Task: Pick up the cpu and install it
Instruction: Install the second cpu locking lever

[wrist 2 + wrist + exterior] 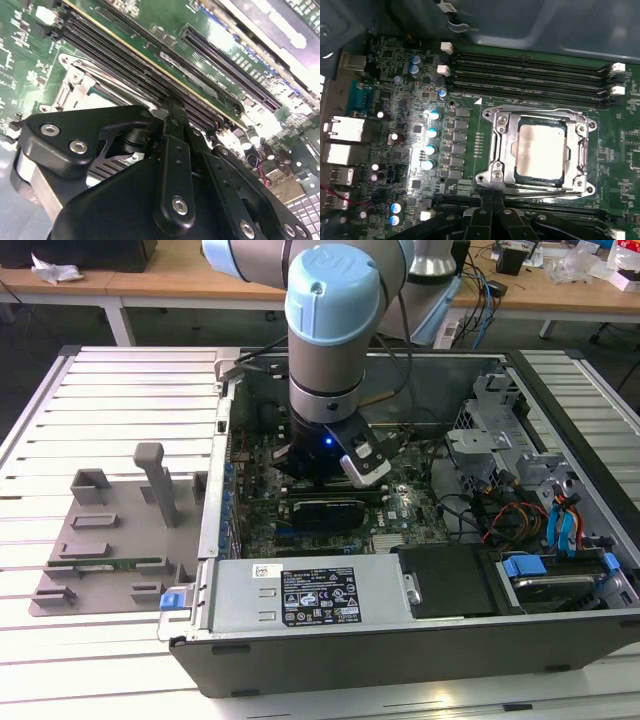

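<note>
In the first wrist view we see the cpu, a flat square with pale brushed-metal top facing up and no long axis, lying in the silvery socket frame on the green motherboard, while the black gripper, partly cut off, has its jaws together on nothing.

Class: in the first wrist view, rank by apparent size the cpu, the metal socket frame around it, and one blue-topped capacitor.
1. metal socket frame
2. cpu, sitting inside the frame
3. blue-topped capacitor
</note>
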Controlling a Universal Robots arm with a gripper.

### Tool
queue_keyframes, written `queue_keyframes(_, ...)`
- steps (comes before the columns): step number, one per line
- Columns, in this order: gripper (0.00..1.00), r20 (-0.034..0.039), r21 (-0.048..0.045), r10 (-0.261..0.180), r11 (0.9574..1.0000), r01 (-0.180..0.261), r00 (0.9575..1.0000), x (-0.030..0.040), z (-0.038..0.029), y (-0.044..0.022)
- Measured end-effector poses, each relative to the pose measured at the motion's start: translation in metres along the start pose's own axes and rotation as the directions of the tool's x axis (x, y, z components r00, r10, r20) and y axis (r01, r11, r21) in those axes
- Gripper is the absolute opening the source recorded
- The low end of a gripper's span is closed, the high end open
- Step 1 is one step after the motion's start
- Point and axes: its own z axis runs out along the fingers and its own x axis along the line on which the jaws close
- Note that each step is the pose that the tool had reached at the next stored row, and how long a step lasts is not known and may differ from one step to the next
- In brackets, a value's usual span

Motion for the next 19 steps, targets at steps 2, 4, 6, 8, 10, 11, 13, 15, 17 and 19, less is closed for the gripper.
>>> queue_keyframes(2, 0.11, -0.0003, 0.0000, -0.001, 1.0000, 0.001, 1.0000, 0.0019, 0.0000, 0.0004)
queue_keyframes(4, 0.11, -0.0003, 0.0000, -0.002, 1.0000, 0.002, 1.0000, 0.0024, -0.0003, 0.0006)
queue_keyframes(6, 0.11, -0.0006, 0.0001, -0.003, 1.0000, 0.003, 1.0000, 0.0024, -0.0006, 0.0011)
queue_keyframes(8, 0.11, -0.0007, -0.0003, -0.005, 1.0000, 0.005, 1.0000, 0.0023, -0.0007, 0.0018)
queue_keyframes(10, 0.11, -0.0012, -0.0001, -0.008, 1.0000, 0.008, 1.0000, 0.0021, -0.0006, 0.0036)
queue_keyframes(11, 0.11, -0.0014, -0.0002, -0.010, 1.0000, 0.010, 1.0000, 0.0019, -0.0003, 0.0054)
queue_keyframes(13, 0.11, -0.0013, -0.0008, -0.011, 0.9999, 0.011, 0.9999, 0.0021, -0.0001, 0.0068)
queue_keyframes(15, 0.11, -0.0011, -0.0040, -0.012, 0.9999, 0.012, 0.9999, 0.0051, 0.0006, 0.0075)
queue_keyframes(17, 0.11, -0.0012, -0.0050, -0.013, 0.9999, 0.012, 0.9999, 0.0067, 0.0009, 0.0078)
queue_keyframes(19, 0.11, -0.0014, -0.0070, -0.015, 0.9999, 0.015, 0.9999, 0.0069, 0.0020, 0.0102)
